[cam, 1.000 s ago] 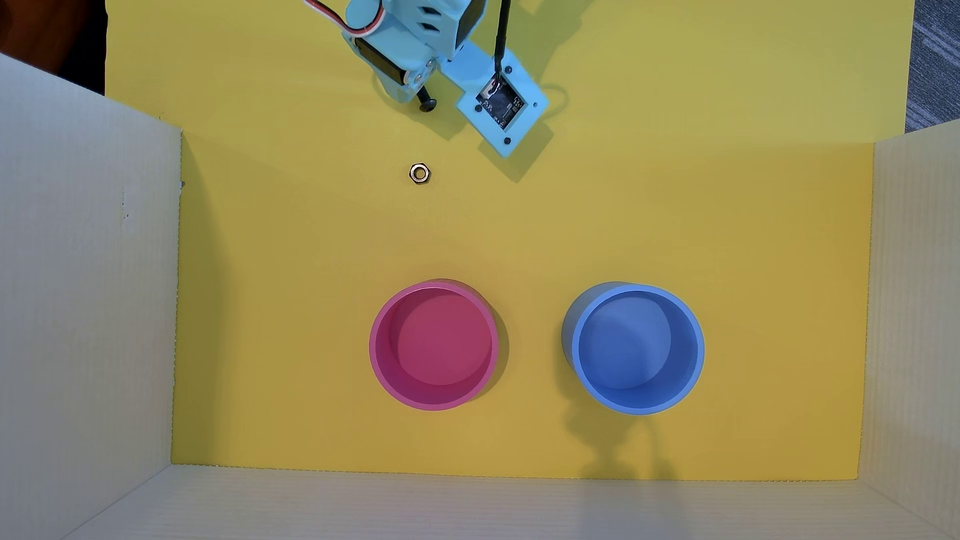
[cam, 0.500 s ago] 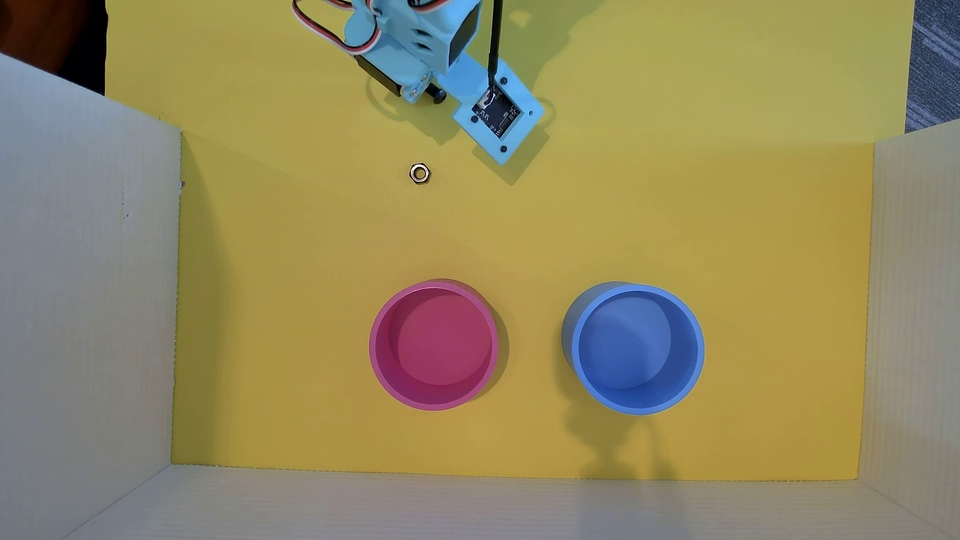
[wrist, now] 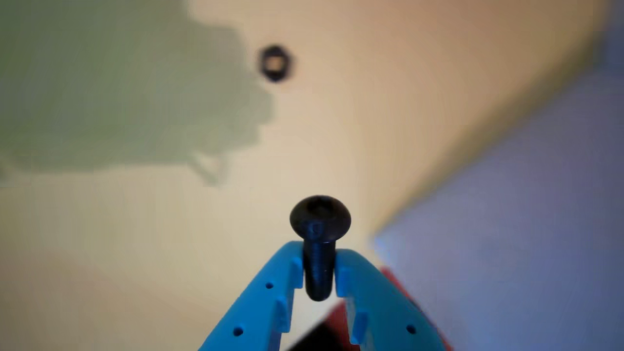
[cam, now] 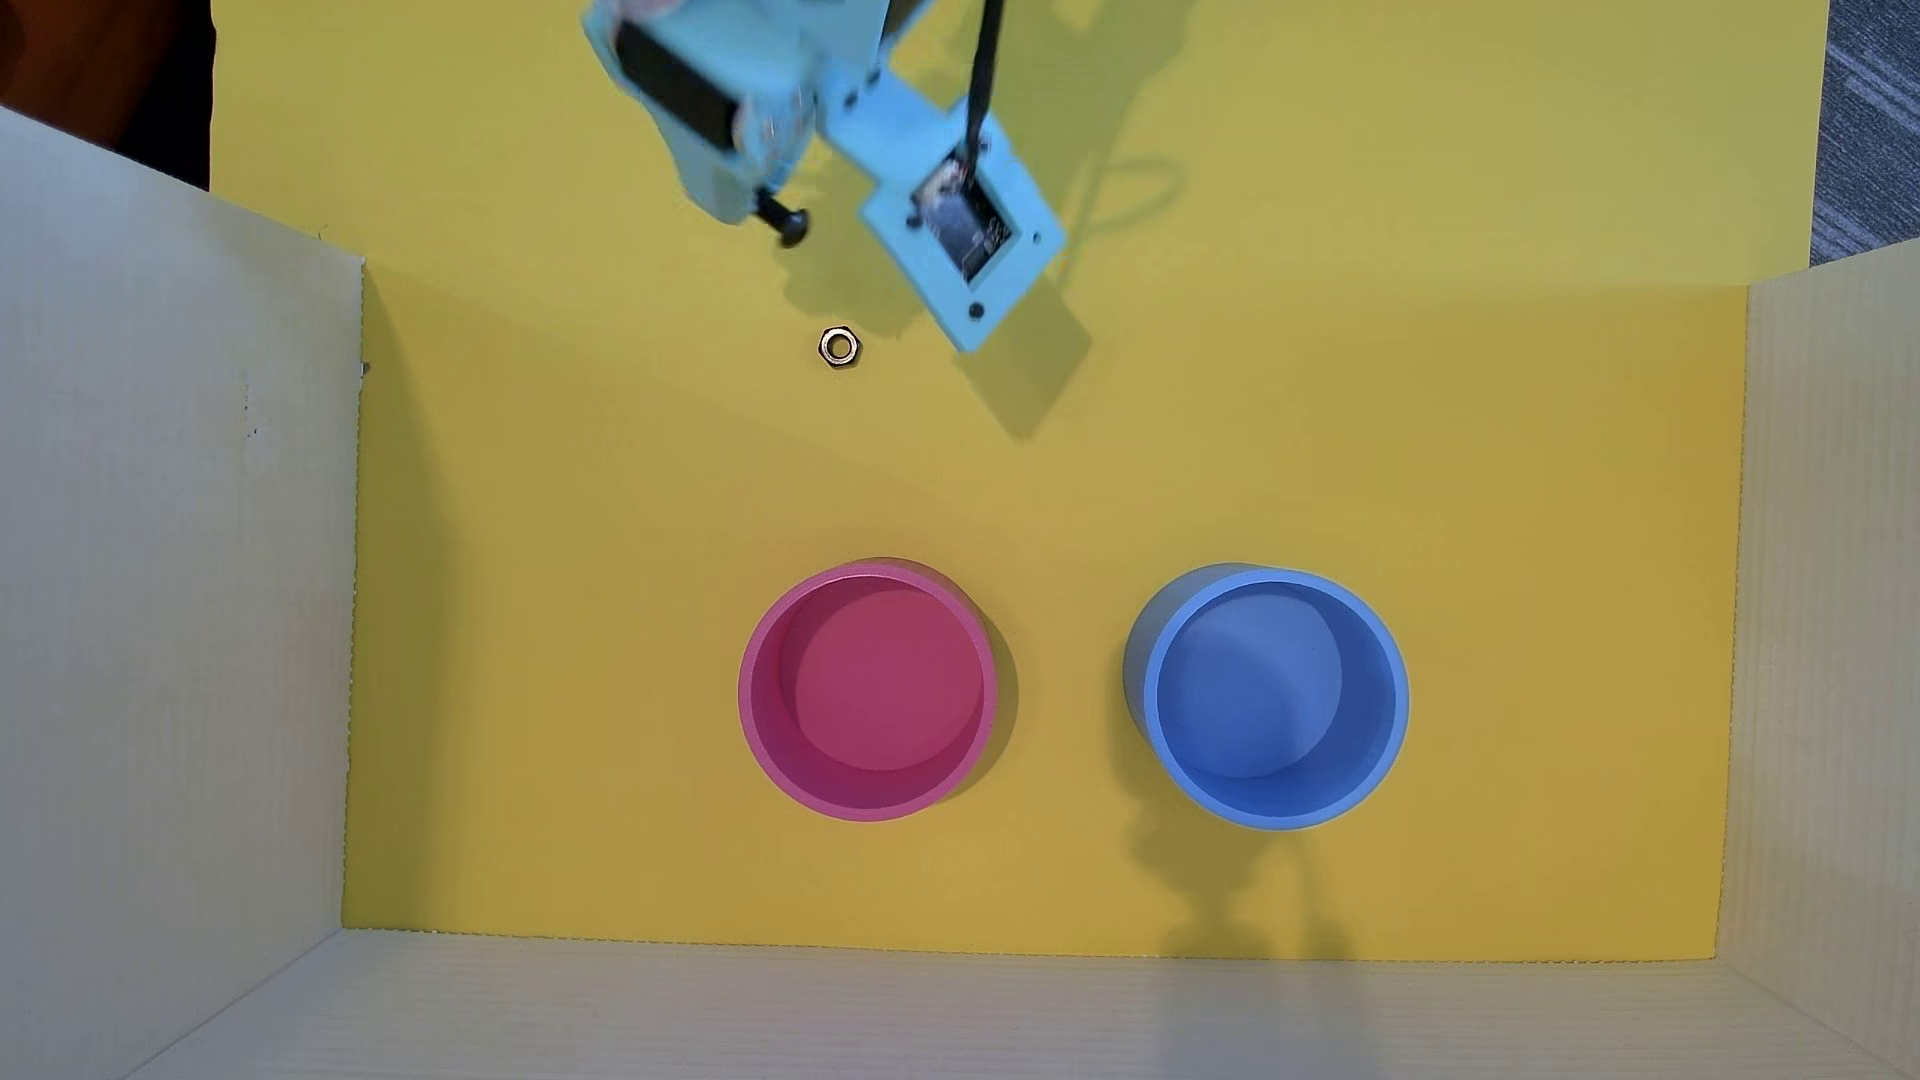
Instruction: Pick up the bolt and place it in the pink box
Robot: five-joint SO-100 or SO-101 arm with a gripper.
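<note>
half the job looks done: the tool [wrist: 319, 273] is clamped on the shank of the bolt [wrist: 320, 234], with the rounded head sticking out past the fingertips, as the wrist view shows plainly. in the overhead view the bolt [cam: 784, 218] pokes out from under the pale blue arm near the top of the yellow worktop [cam: 1351, 436], and the blurred floor behind it in the wrist view suggests it is off the surface, though height is hard to judge. the pink box [cam: 869, 694] stands empty, well apart from the bolt, lower in that view. left to do: carry the bolt over to the pink box and let go above it. the blue container [cam: 1268, 698] beside it is empty too and is not the target. a small hex nut [cam: 838, 347] lies on the worktop between the bolt and the pink box, untouched.
</note>
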